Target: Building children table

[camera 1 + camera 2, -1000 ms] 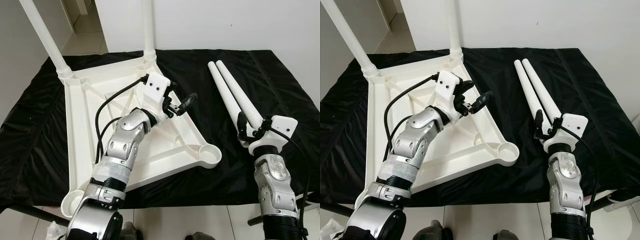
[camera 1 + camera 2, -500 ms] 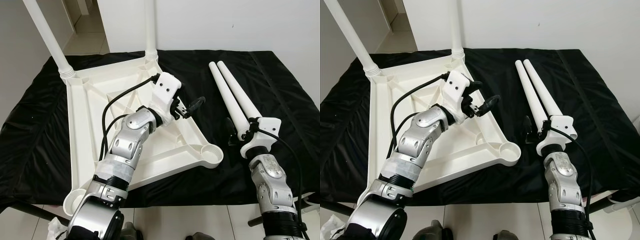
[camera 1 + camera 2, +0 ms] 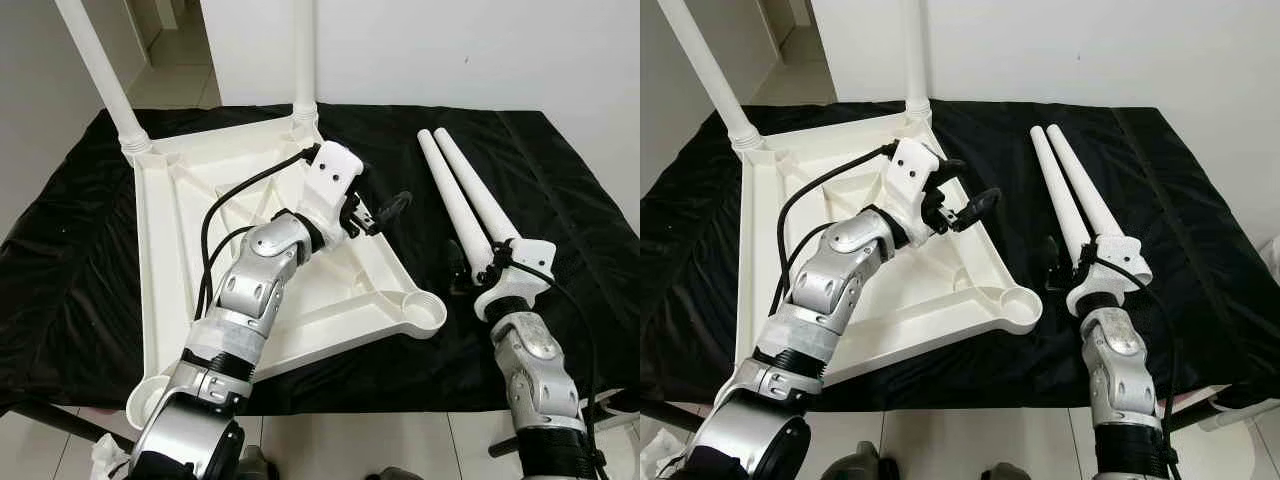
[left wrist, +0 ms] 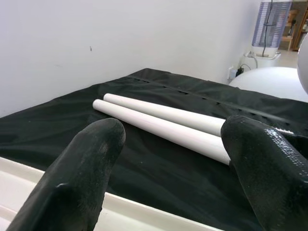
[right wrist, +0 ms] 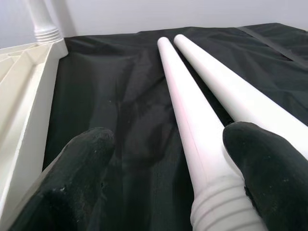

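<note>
Lying upside down on the black cloth (image 3: pixel 60 260) is the white table top (image 3: pixel 170 250). The left gripper (image 3: pixel 385 212) floats above it, fingers spread. The right gripper (image 5: pixel 163 178) is spread around one loose leg (image 3: pixel 455 205), maybe touching.

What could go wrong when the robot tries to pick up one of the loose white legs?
The two loose legs lie close side by side on the black cloth. The right hand is open at their near ends, so it might nudge or catch both. A bumped round leg could also roll away. The left hand hovers open over the upturned tabletop, whose two fitted legs it could knock.
</note>
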Tool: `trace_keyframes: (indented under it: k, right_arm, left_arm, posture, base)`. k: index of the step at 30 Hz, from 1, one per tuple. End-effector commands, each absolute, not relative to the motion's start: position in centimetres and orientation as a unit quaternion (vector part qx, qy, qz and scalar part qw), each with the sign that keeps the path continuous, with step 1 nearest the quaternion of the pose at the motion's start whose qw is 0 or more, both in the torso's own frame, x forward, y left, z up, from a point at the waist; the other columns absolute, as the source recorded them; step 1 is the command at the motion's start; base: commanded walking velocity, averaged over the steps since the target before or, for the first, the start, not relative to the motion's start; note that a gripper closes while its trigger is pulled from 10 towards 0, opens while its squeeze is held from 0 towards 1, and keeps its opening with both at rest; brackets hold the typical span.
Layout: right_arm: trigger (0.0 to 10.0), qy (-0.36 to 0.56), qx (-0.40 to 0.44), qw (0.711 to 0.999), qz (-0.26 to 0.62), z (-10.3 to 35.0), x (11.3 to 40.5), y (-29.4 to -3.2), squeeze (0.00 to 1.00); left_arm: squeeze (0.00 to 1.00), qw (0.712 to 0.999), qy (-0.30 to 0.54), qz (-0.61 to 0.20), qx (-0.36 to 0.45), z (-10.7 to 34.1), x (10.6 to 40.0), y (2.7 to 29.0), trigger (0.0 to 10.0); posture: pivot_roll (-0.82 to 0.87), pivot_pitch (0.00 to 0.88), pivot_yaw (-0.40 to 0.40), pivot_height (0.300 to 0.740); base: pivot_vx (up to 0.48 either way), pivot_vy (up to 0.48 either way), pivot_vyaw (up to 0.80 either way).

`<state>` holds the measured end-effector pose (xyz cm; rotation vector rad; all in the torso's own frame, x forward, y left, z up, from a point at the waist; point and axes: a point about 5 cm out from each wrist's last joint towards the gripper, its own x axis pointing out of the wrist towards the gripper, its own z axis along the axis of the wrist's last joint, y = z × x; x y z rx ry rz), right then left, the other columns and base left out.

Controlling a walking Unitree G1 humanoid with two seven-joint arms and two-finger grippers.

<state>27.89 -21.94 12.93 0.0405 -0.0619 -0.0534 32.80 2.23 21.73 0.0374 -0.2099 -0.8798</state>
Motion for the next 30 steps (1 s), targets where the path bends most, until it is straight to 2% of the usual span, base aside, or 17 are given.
trace_keyframes:
  k: [1,30]
  right_arm:
    - [10.0,-0.025,0.024,0.998,-0.048,12.6,27.4,-22.3,0.00]
    - [10.0,0.007,0.016,0.994,-0.105,12.4,25.5,-23.5,0.00]
  left_arm:
    - [0.00,0.897,-0.103,-0.430,0.019,22.0,32.8,2.2,10.0]
    - [0.00,0.896,-0.113,-0.430,0.014,23.1,32.8,1.6,10.0]
  posture:
    - [-0.01,0.000,0.004,0.740]
    - [-0.02,0.027,0.024,0.740]
  base:
    - [0.000,0.000,0.00]
    - [0.000,0.000,0.00]
